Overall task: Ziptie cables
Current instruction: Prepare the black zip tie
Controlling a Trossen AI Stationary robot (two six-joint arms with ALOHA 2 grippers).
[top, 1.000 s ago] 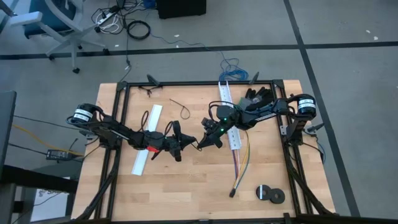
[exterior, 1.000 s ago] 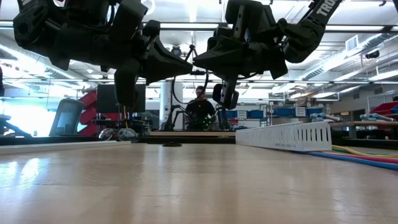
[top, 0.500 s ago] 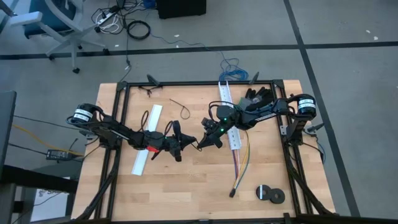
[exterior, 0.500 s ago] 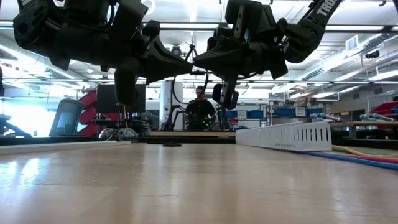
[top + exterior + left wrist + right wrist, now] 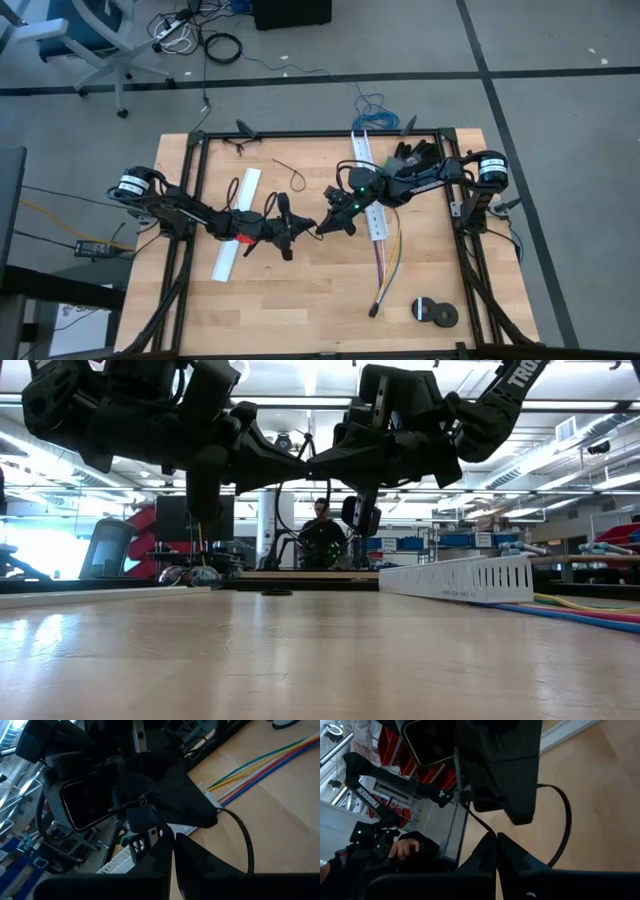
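Above smooth wooden table, thin black looped ziptie, colourful cables

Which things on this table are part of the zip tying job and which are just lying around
Job: thin black ziptie looped between shut left gripper and shut right gripper; coloured wire bundle.
Lying about: white slotted plastic channel; flat white strip; black tape rolls.

cables cut off at frame edge

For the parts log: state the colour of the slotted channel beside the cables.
White; the slotted channel shows best in the low view, next to the cables.
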